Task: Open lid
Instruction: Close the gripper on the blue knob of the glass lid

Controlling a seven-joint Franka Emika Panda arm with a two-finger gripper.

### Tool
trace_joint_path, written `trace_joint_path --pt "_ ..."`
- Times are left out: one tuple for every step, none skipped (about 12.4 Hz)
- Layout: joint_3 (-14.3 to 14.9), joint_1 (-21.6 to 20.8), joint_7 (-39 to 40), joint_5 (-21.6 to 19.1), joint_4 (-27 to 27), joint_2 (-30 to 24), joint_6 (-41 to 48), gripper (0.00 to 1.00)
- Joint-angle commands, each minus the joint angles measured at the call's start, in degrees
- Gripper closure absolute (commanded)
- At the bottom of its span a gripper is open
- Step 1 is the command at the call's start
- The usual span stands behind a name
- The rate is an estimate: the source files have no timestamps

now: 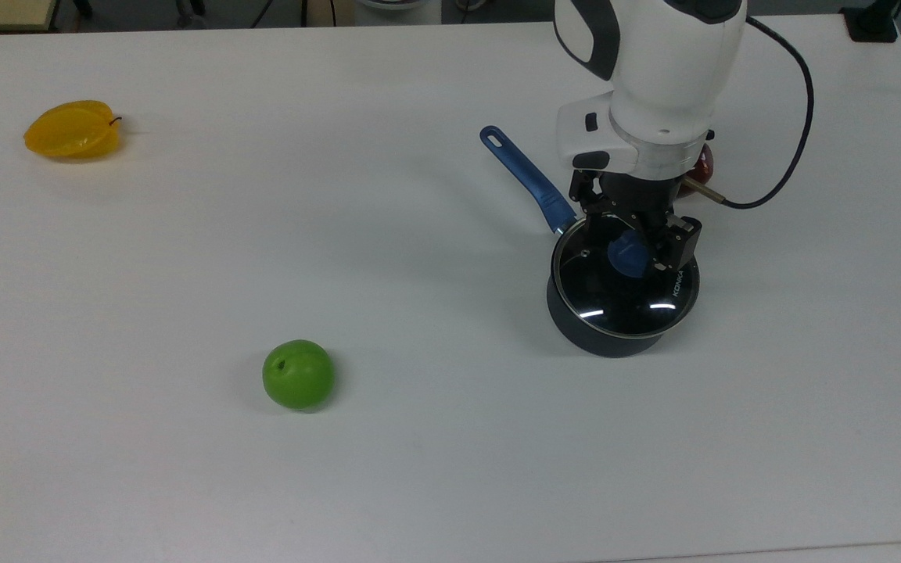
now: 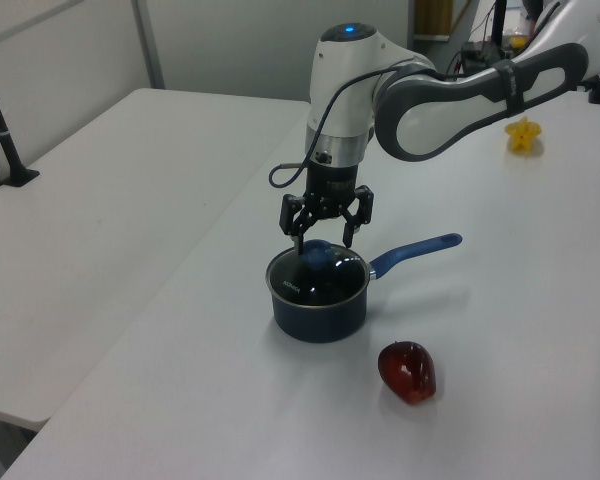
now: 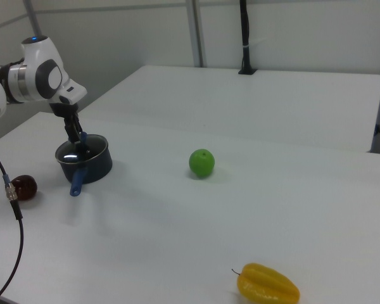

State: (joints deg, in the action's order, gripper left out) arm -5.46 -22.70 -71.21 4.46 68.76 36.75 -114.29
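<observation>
The round glass lid (image 1: 615, 295) with its blue knob (image 1: 627, 255) sits flat on the dark saucepan (image 1: 604, 339), whose blue handle (image 1: 525, 177) points toward the top view's upper left. My gripper (image 1: 635, 237) hangs directly over the lid, open, with one finger on each side of the knob and its tips close to the glass. In the left view the gripper (image 2: 323, 238) straddles the knob (image 2: 318, 254) just above the lid (image 2: 316, 278). The right view shows the gripper (image 3: 80, 143) low over the saucepan (image 3: 87, 162).
A dark red fruit (image 2: 408, 371) lies on the white table (image 1: 388, 469) just beyond the pan, partly behind the arm in the top view. A green apple (image 1: 298, 374) and a yellow star fruit (image 1: 73, 130) lie far off to the top view's left.
</observation>
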Motion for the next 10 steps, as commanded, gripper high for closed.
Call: trace_joint_path --pt "-1.3 0.2 -1.4 1.5 -1.0 1.0 -0.9 0.29" --pt "-1.4 0.2 -1.4 1.6 -1.0 1.0 -0.9 0.32" --pt "-1.7 0.3 -1.4 1.7 -1.1 1.0 -0.9 0.3" --pt "-1.7 0.4 -1.4 1.7 -1.2 1.0 -1.1 0.22" --pt "-1.7 0.4 -1.4 1.7 -1.2 1.0 -1.7 0.2" --pt "-1.8 0.5 -1.4 1.7 -1.2 1.0 -2.3 0.15" --pt "-1.8 0.5 -1.4 1.7 -1.1 1.0 -3.0 0.11" --pt "-1.8 0.5 -1.4 1.7 -1.1 1.0 -3.5 0.08" --pt "-1.8 0.5 -1.3 1.8 -1.1 1.0 -3.7 0.08" --pt "-1.9 0.5 -1.3 2.0 -1.1 1.0 -3.9 0.08"
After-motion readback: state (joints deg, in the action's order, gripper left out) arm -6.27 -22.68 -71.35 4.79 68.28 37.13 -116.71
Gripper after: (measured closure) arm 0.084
